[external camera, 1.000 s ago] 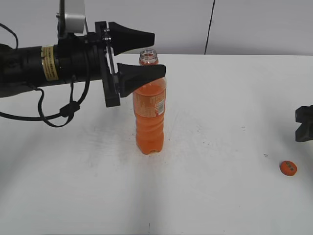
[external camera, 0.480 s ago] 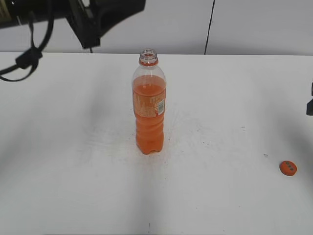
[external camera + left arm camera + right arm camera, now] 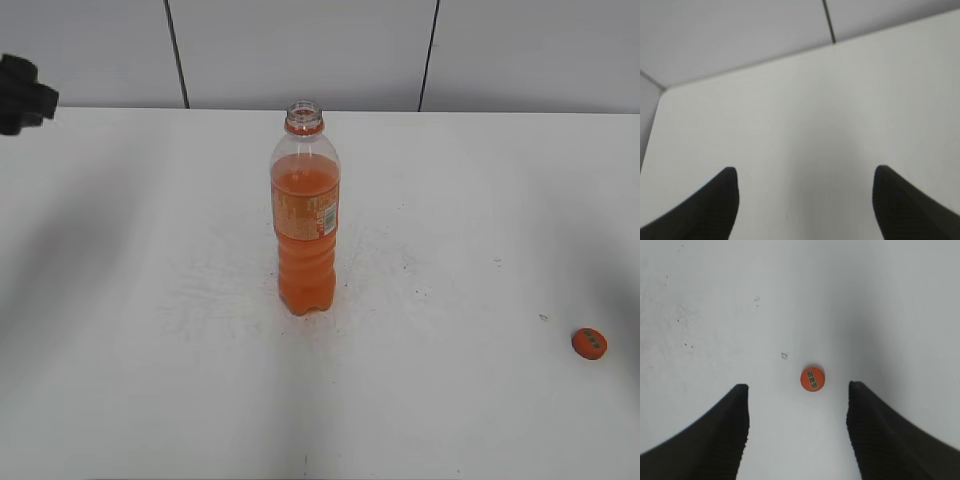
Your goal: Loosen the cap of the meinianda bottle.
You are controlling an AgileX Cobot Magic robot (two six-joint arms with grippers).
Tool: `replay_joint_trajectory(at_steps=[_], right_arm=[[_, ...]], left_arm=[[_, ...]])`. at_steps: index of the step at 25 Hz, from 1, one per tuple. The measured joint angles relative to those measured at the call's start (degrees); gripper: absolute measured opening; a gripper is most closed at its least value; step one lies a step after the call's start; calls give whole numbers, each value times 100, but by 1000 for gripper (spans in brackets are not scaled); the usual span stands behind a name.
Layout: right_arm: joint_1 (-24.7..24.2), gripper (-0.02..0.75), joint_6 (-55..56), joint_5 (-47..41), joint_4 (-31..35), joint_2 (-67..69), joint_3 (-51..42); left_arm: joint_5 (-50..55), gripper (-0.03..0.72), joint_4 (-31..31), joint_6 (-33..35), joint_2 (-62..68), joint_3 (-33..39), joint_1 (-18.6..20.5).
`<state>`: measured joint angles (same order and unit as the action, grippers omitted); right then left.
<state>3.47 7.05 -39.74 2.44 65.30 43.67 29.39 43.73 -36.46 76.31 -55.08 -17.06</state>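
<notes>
1. One meinianda bottle (image 3: 305, 215) is seen in the exterior view, standing upright near the middle of the white table (image 3: 120, 400). Its neck is uncapped, with the orange ring showing just below the open mouth.
2. The bottle is filled with orange drink up to its shoulder; the part above that is clear.
3. One cap (image 3: 589, 343) is counted. It lies flat on the table at the near right, well apart from the bottle, with its printed top facing up.
4. In the right wrist view the cap (image 3: 812, 378) is seen below and between the two dark fingers of the right gripper (image 3: 797, 389), which are spread wide and hold nothing; the cap is touched by neither.
5. In the left wrist view the left gripper (image 3: 805, 172) is shown with its two fingers held wide apart over bare table near the far edge, with nothing between them.
6. A dark part of the left arm (image 3: 22, 95) is seen at the far left edge of the exterior view.
</notes>
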Motion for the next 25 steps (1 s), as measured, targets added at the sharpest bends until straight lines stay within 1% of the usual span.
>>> replay_joint_trajectory(at_steps=[4,5,7,9,14,16,18,20,23,25], right_arm=[[0,463,-271,-444,0,-96,2],[0,463,-339,-585,0,-108,14],[0,463,-493,-994,1,-133,81],[0,463,-631,-1416,1,-158,228],[0,463,-863,-2125,11,-340,450],[0,463,-882,-2327,16,-422,463],[0,463,-906,-2581,28,-495,463],[0,463,-921,-2837,34,-592,463],[0,463,-933,-2936,85,-955,429],[0,463,-933,-2953,166,-1329,305]], left_arm=[[922,510,-2077,1354,-5,-184,0],[1140,510,-2515,1650,-5,-242,0],[1581,510,-3025,1981,-5,-361,23],[2061,510,-3281,2159,-5,-404,173],[2981,510,-3812,2911,-5,-408,943],[3237,510,-4022,3178,-5,-411,1164],[3428,510,-4135,3317,-62,-411,1259],[3513,510,-4228,3391,-252,-350,1272],[3546,508,-4327,3433,-812,-90,1272],[3546,506,-4373,3437,-1342,204,1272]])
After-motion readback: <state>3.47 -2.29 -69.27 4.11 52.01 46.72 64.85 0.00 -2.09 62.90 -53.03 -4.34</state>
